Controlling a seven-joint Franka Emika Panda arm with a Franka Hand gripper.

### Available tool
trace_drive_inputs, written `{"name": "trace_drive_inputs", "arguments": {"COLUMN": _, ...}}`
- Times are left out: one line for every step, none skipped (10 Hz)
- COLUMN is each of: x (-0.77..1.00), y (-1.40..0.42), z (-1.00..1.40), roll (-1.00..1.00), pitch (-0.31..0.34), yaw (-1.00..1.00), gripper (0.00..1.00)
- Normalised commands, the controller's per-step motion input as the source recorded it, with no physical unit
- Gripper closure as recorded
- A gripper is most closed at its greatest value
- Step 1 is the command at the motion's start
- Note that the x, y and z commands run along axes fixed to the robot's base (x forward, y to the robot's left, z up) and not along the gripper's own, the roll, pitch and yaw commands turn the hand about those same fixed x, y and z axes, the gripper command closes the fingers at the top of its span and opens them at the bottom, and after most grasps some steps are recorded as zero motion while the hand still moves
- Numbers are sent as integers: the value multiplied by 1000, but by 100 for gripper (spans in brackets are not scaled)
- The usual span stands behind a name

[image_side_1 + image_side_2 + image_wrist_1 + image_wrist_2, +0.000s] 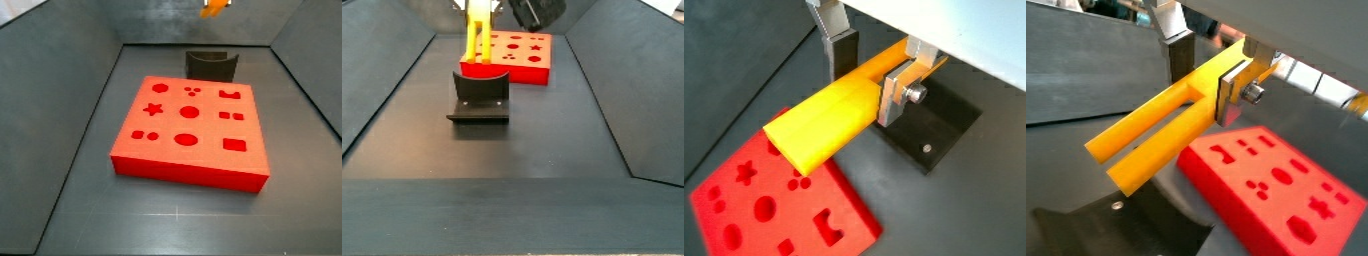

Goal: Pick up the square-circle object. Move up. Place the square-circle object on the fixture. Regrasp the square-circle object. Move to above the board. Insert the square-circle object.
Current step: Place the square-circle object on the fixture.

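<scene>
the square-circle object [824, 122] hangs clamped at one end between the closed tool's [871, 75] fingers [897, 92], raised above the fixture [478, 97] near the board [190, 129], likely so it can be set into the fixture's notch for regrasping.

Tool [871, 75] with square-circle object [824, 120] above fixture [480, 95]

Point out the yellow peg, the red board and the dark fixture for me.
square-circle object [824, 120]: a wrist view, on its broad yellow side below the gripper [871, 75].
board [187, 135]: a side view, bare top face among the cut-outs.
fixture [478, 92]: a side view, on its upright dark back plate.
</scene>
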Motion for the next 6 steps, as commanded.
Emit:
{"name": "trace_drive_inputs", "arguments": {"x": 75, "y": 40, "z": -19, "roll": -364, "pitch": 52, "yaw": -114, "gripper": 100}}
{"name": "trace_drive_inputs", "arguments": {"x": 75, "y": 25, "z": -8, "roll": -236, "pitch": 48, "yaw": -99, "gripper": 100}}
{"name": "trace_drive_inputs", "arguments": {"x": 126, "y": 131, "z": -1000, "roll": -1000, "pitch": 265, "yaw": -35, "gripper": 100}}
{"name": "trace_drive_inputs", "arguments": {"x": 133, "y": 139, "z": -1000, "roll": -1000, "pitch": 260, "yaw": -54, "gripper": 100}}
{"name": "trace_drive_inputs", "arguments": {"x": 147, "y": 139, "z": -1000, "roll": -999, "pitch": 287, "yaw": -110, "gripper": 100}}
{"name": "trace_drive_inputs", "arguments": {"x": 160, "y": 134, "z": -1000, "roll": -850, "pitch": 265, "yaw": -150, "gripper": 100}}
